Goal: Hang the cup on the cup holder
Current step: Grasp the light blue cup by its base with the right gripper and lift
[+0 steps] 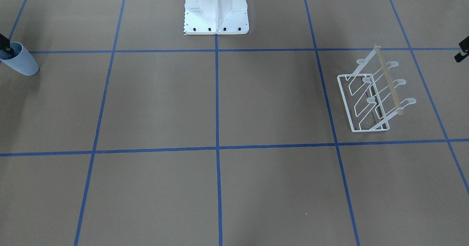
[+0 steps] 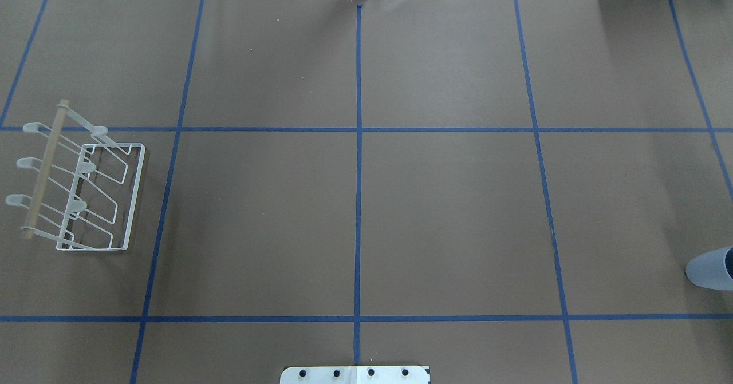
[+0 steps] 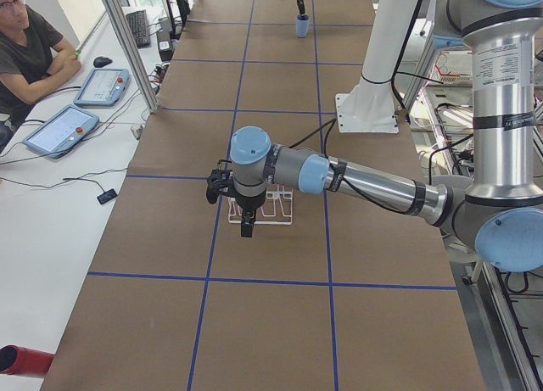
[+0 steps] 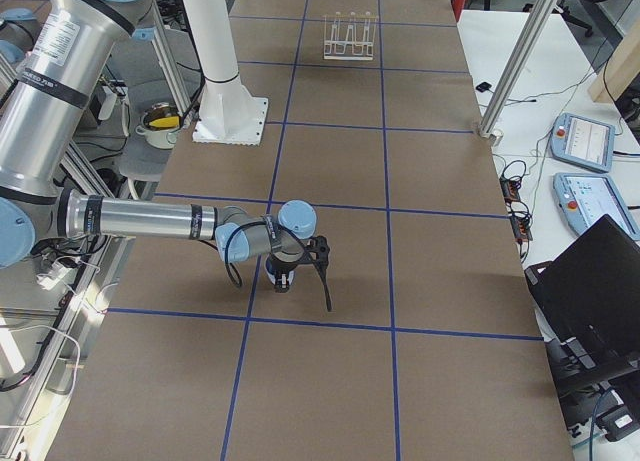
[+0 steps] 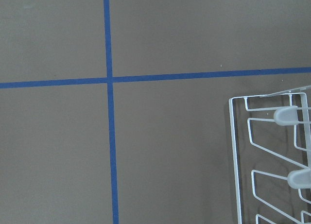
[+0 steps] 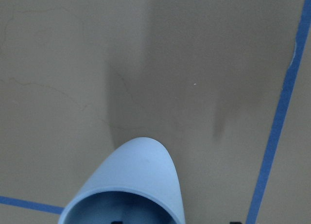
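Light blue cup (image 1: 22,62) stands at the right end of the table (image 2: 446,212), directly under the right tool (image 1: 6,47). The white wire cup holder (image 1: 390,81) sits at the left end beneath the left tool (image 3: 246,224), the table's length away. The left tool is open and empty; the right tool is partly open and closing on the cup, not yet holding it.

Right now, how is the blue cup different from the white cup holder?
The cup is light blue; the cup holder is white with a tan wooden bar. The cup has solid walls; the cup holder is open wire you can see through. The cup is at the robot's right end of the table; the cup holder is toward its left end. Both are pale.
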Controlling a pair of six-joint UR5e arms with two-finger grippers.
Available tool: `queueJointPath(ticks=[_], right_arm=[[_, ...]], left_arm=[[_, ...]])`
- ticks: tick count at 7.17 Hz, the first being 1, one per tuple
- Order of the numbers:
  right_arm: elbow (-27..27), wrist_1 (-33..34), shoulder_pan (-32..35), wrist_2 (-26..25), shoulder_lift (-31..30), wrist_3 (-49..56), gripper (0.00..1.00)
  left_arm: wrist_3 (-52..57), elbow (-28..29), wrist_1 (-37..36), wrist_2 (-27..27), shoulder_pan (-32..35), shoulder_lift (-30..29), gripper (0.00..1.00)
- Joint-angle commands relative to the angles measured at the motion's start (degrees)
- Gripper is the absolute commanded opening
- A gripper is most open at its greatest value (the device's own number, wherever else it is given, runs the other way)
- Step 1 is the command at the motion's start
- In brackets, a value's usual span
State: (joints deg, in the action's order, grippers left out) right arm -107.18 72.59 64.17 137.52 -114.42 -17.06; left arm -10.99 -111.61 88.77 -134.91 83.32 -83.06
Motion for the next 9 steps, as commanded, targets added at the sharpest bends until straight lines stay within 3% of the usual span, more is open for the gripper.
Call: queueJointPath(ticks=[1,5,7,9], right_arm=[[0.04,-0.08,-0.10,0.12,0.34,0.01,0.00],[-5.04,0.01,4.80,2.39,0.17,-0.08,0.00],[-5.33,-0.08,7.63,8.70,2.26,-0.08,0.00],[-5.59,-0.17,8.25,14.51,7.87,-3.39,0.00]], left_arm=[[0.00,-0.01,0.00,0.00,0.00,0.00,0.98],[0.00,-0.45,-0.09,-0.09,0.00,0.00,0.98],[-0.61,-0.71,0.17,-0.17,-0.09,-0.61,0.98],[-9.98,-0.80,1.83,-2.97,-0.44,-5.51,0.98]])
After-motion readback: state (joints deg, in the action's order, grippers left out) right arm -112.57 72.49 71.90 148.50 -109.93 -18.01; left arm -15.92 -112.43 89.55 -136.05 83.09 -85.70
